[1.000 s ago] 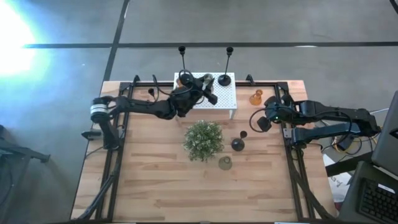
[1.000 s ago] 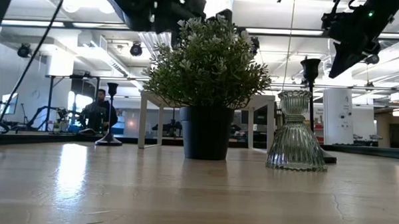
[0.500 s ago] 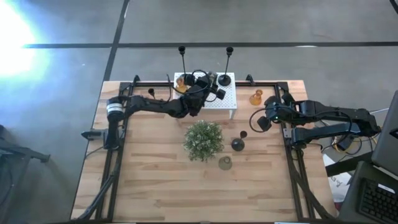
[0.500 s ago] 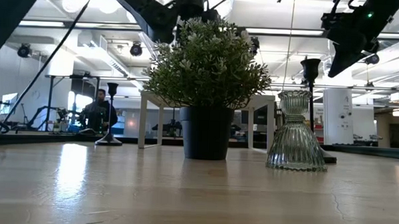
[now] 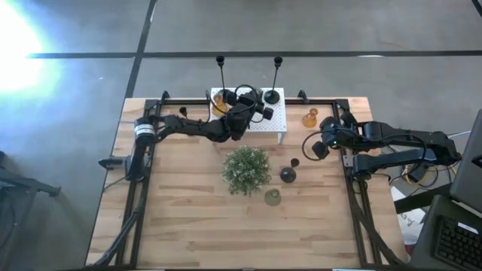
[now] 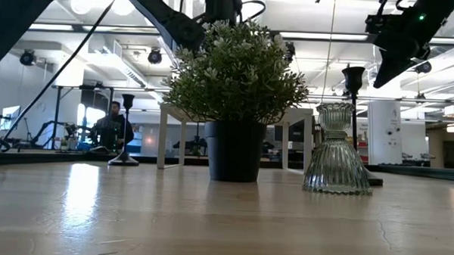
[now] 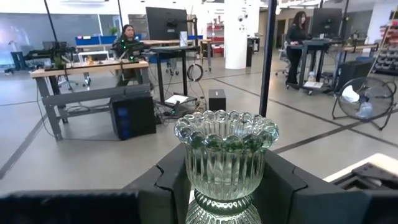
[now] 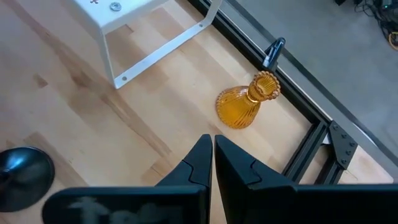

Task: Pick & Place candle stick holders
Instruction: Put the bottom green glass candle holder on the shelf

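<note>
My left gripper (image 5: 254,105) reaches level over the white perforated stand (image 5: 275,120) at the table's far edge, shut on a clear ribbed glass candle stick holder (image 7: 225,155). An amber holder (image 5: 218,105) and two black ones (image 5: 269,96) stand on that stand. Two tall thin black stems (image 5: 220,64) (image 5: 278,64) rise from these black ones. On the table stand an amber holder (image 8: 245,106), two black ones (image 5: 288,175) and a clear-grey one (image 6: 337,150). My right gripper (image 8: 212,162) hangs shut near the right edge, with nothing in it. My left gripper pinches the clear holder between its two fingers (image 7: 168,186), on opposite sides of the ribbed cup's lower part (image 7: 205,190). The fingers come at it level. The holder stands upright, beaded rim up. Its foot is out of the frame, so I cannot tell whether it rests on the stand.
A bushy green plant (image 5: 246,169) in a dark pot stands mid-table, in front of the stand. A black frame rail (image 8: 311,130) runs along the table's edges. People sit and stand at desks in the room beyond.
My left gripper has carried the clear holder toward the table's far right, farther over the white stand, and has sunk a little. The holder stays upright in its fingers. The amber holder on the stand's left end, covered by the arm before, now shows.
</note>
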`<action>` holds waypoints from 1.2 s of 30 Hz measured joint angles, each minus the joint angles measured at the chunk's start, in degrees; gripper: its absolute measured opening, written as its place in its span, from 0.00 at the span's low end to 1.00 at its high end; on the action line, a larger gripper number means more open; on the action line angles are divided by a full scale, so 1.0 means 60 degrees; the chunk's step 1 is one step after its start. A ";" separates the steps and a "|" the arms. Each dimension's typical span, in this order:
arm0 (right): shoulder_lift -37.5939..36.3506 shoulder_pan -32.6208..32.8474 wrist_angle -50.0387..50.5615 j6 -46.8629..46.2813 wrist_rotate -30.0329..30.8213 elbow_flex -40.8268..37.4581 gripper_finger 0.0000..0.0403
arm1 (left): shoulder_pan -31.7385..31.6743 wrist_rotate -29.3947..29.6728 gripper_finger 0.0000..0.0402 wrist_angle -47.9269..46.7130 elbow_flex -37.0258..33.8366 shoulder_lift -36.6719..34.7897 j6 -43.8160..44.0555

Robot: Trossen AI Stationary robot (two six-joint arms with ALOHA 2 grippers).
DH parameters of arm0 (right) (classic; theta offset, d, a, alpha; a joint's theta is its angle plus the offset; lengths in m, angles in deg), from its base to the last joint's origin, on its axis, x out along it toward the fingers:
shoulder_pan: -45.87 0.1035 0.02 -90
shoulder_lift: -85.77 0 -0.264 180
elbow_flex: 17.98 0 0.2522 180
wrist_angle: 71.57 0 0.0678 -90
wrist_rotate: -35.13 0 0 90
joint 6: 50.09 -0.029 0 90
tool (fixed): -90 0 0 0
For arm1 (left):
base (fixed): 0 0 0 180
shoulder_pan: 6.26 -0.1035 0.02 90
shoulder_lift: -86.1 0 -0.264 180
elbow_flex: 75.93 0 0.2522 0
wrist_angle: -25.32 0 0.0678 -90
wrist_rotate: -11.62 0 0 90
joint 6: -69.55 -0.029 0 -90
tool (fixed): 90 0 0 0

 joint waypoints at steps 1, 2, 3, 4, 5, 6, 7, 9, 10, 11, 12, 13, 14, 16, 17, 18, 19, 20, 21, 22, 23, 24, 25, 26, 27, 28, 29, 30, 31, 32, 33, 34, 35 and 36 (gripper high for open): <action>0.0000 0.0000 -0.0002 0.0035 0.0000 0.0000 0.03 | -0.0026 0.0011 0.33 -0.0022 0.0000 0.0027 -0.0001; 0.0000 0.0000 -0.0002 0.0040 0.0004 0.0000 0.03 | -0.0054 0.0015 0.33 -0.0023 0.0000 0.0039 0.0006; 0.0000 0.0000 -0.0001 0.0040 0.0003 0.0000 0.03 | -0.0092 0.0018 0.33 -0.0019 0.0000 0.0050 0.0008; 0.0000 0.0000 0.0000 0.0040 0.0000 0.0000 0.03 | -0.0135 0.0027 0.33 -0.0014 0.0000 0.0056 0.0008; 0.0000 0.0000 -0.0004 0.0040 0.0000 0.0000 0.03 | -0.0183 0.0040 0.33 0.0007 0.0000 0.0067 0.0009; 0.0000 0.0000 -0.0002 0.0040 0.0000 0.0000 0.03 | -0.0218 0.0040 0.33 0.0027 0.0000 0.0086 0.0030; 0.0000 0.0000 -0.0002 0.0040 0.0000 0.0000 0.03 | -0.0264 0.0030 0.33 0.0028 0.0000 0.0104 0.0057; 0.0000 0.0000 -0.0004 0.0040 0.0000 0.0000 0.03 | -0.0368 0.0002 0.33 0.0021 0.0000 0.0151 0.0180; 0.0000 0.0000 -0.0004 0.0040 0.0000 0.0000 0.03 | -0.0415 -0.0009 0.33 0.0015 0.0000 0.0174 0.0233; 0.0000 0.0000 -0.0005 0.0040 0.0001 0.0000 0.03 | -0.0468 -0.0041 0.33 0.0013 0.0000 0.0199 0.0279; 0.0000 0.0000 -0.0006 0.0040 0.0001 0.0000 0.03 | -0.0520 -0.0083 0.33 0.0022 0.0000 0.0229 0.0341; 0.0000 0.0000 -0.0007 0.0040 0.0000 0.0000 0.03 | -0.0578 -0.0177 0.33 0.0019 0.0000 0.0252 0.0442; 0.0000 0.0000 -0.0007 0.0040 0.0000 0.0000 0.03 | -0.0631 -0.0351 0.33 0.0013 0.0000 0.0277 0.0534; 0.0000 0.0000 -0.0011 0.0040 0.0003 0.0000 0.03 | -0.0701 -0.0567 0.33 -0.0029 0.0000 0.0309 0.0699; 0.0000 0.0000 -0.0011 0.0040 0.0000 0.0000 0.03 | -0.0727 -0.0557 0.33 -0.0028 0.0000 0.0328 0.0711; 0.0000 0.0000 -0.0011 0.0040 0.0000 0.0000 0.03 | -0.0759 -0.0568 0.33 -0.0026 0.0000 0.0333 0.0714; 0.0000 0.0000 -0.0015 0.0040 0.0000 0.0000 0.03 | -0.0783 -0.0565 0.33 -0.0027 0.0000 0.0336 0.0715; 0.0000 0.0004 -0.0015 0.0040 0.0000 0.0000 0.03 | -0.0807 -0.0566 0.33 -0.0024 0.0000 0.0336 0.0715; 0.0000 0.0004 -0.0015 0.0040 0.0000 0.0000 0.03 | -0.0834 -0.0568 0.33 -0.0025 0.0000 0.0336 0.0715; 0.0000 0.0004 -0.0018 0.0040 0.0000 0.0000 0.03 | -0.0848 -0.0565 0.33 -0.0033 0.0000 0.0336 0.0709; 0.0000 0.0004 -0.0017 0.0040 0.0000 0.0000 0.03 | -0.0871 -0.0565 0.33 -0.0044 0.0000 0.0336 0.0704; 0.0000 0.0004 -0.0018 0.0040 0.0000 0.0000 0.03 | -0.0879 -0.0565 0.33 -0.0069 0.0000 0.0336 0.0704; 0.0000 0.0004 -0.0018 0.0040 0.0000 0.0000 0.03 | -0.0886 -0.0566 0.33 -0.0134 0.0000 0.0336 0.0705; 0.0000 0.0004 -0.0018 0.0040 0.0000 0.0000 0.03 | -0.0904 -0.0561 0.33 -0.0199 0.0000 0.0336 0.0715; 0.0000 0.0004 -0.0020 0.0040 0.0000 0.0000 0.03 | -0.0914 -0.0528 0.33 -0.0268 0.0000 0.0336 0.0720; 0.0000 0.0004 -0.0022 0.0041 0.0000 0.0000 0.03 | -0.0931 -0.0483 0.33 -0.0371 0.0000 0.0336 0.0735; 0.0000 0.0004 -0.0022 0.0048 0.0000 0.0000 0.03 | -0.0956 -0.0486 0.33 -0.0457 0.0000 0.0336 0.0772; 0.0000 0.0004 -0.0022 0.0072 0.0000 0.0000 0.03 | -0.0980 -0.0484 0.33 -0.0523 0.0000 0.0336 0.0836; 0.0000 0.0004 -0.0025 0.0076 0.0000 0.0000 0.03 | -0.1005 -0.0482 0.33 -0.0592 0.0000 0.0336 0.0902; 0.0000 0.0004 -0.0028 0.0080 0.0000 0.0000 0.03 | -0.1016 -0.0477 0.33 -0.0630 0.0000 0.0336 0.0956; 0.0000 0.0004 -0.0031 0.0082 0.0000 0.0000 0.03 | -0.1035 -0.0477 0.33 -0.0638 0.0000 0.0336 0.0998; 0.0000 0.0004 -0.0033 0.0085 0.0000 0.0000 0.03 | -0.1058 -0.0470 0.33 -0.0641 0.0000 0.0336 0.1001; 0.0000 0.0004 -0.0036 0.0089 0.0000 0.0000 0.03 | -0.1075 -0.0467 0.33 -0.0639 0.0000 0.0336 0.1012; 0.0000 0.0004 -0.0036 0.0100 0.0000 0.0000 0.03 | -0.1098 -0.0473 0.33 -0.0639 0.0000 0.0336 0.1026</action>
